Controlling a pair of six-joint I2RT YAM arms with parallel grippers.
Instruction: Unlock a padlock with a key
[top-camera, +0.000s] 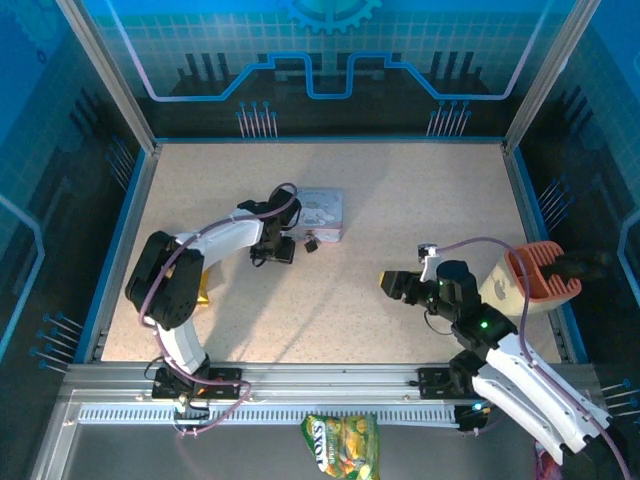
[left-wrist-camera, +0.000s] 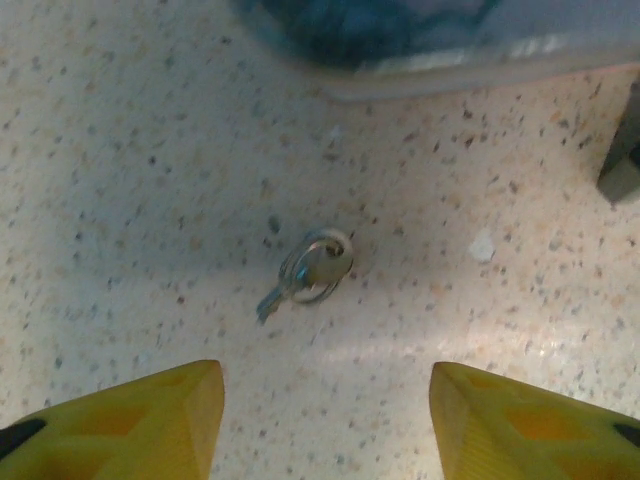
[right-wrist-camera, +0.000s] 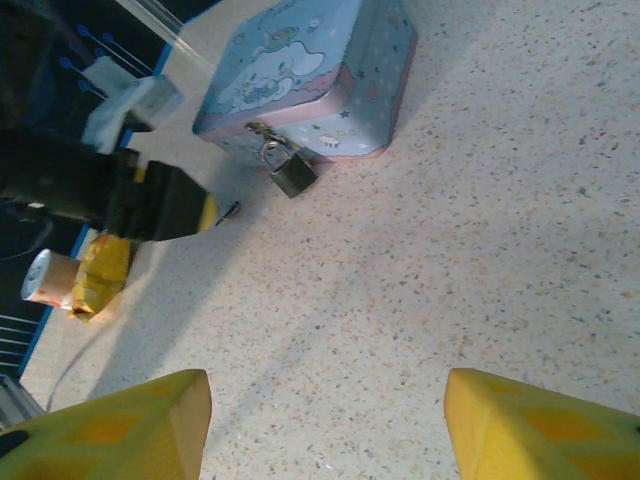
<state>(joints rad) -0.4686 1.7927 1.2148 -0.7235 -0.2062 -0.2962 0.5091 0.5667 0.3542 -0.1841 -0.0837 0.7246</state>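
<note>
Left gripper (left-wrist-camera: 325, 400) on our rig is spread wide and empty. The key (left-wrist-camera: 305, 275), on a small ring, lies untouched on the table (left-wrist-camera: 120, 200) at its 12 o'clock. Right gripper (right-wrist-camera: 328, 400) is also wide apart, holding nothing. We see the padlock (right-wrist-camera: 290, 170) at its 11 o'clock, dark and hooked on the blue tin (right-wrist-camera: 310, 70).

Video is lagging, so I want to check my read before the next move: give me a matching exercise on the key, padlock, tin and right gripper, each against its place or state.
Things:
1. key
2. padlock
3. tin
4. right gripper

Places or states:
A. hooked to the tin's front clasp
B. open, empty, above bare table
C. lying flat on the table, just ahead of the open left gripper
D. pale blue, cartoon picture on its lid

Pairs: 1-C, 2-A, 3-D, 4-B
</note>
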